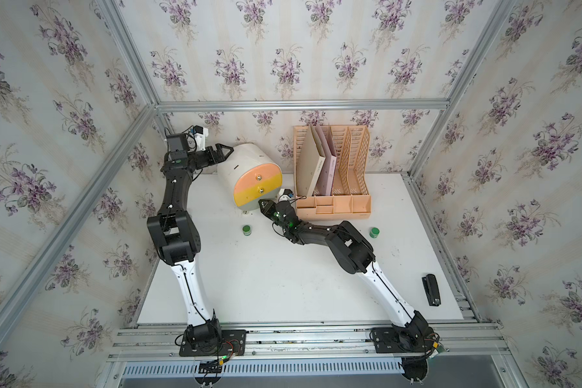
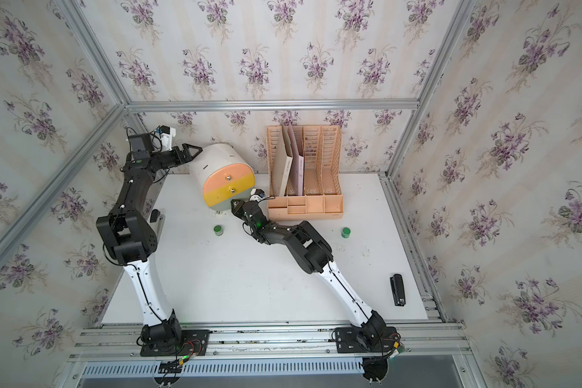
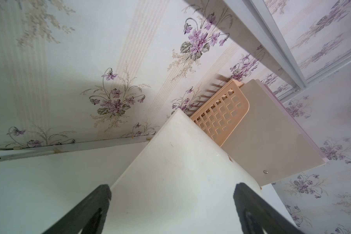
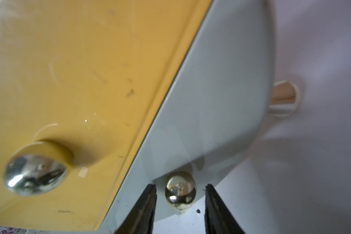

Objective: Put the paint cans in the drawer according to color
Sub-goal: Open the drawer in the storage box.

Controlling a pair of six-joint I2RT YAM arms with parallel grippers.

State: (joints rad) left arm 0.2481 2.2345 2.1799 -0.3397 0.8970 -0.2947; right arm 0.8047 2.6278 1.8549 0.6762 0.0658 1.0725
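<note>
so, drawer (image 1: 231,168): small white rounded chest at the back of the table (image 1: 266,275), just beside the peach file rack (image 1: 333,171); all 3 fronts look shut.
fronts: peach-pink front (image 1: 254,176) on top, yellow front (image 4: 79,71) in the middle, grey-green front (image 4: 211,101) at the bottom, each with a shiny knob.
right gripper (image 4: 180,185): low at the grey-green front, its 2 black fingers (image 4: 146,202) partly parted on either side of the bottom knob (image 4: 180,190); a gap shows on each side, so it has hold of nothing.
left gripper (image 3: 172,185): spread wide at the rear of the white chest body, fingers (image 3: 89,212) straddling it in the left wrist view; holding nothing, and whether it touches the body cannot be told.
left paint can (image 1: 247,230): dark green lid, upright on the table in front of the drawer, near the right arm's wrist but apart from it.
right paint can (image 1: 374,232): dark green lid, upright in front of the file rack's right corner, well apart from the drawer.
both cans: seen in both top views, outside the drawer.
stapler (image 1: 431,289): black, lying near the table's right edge, well apart from the cans.
</note>
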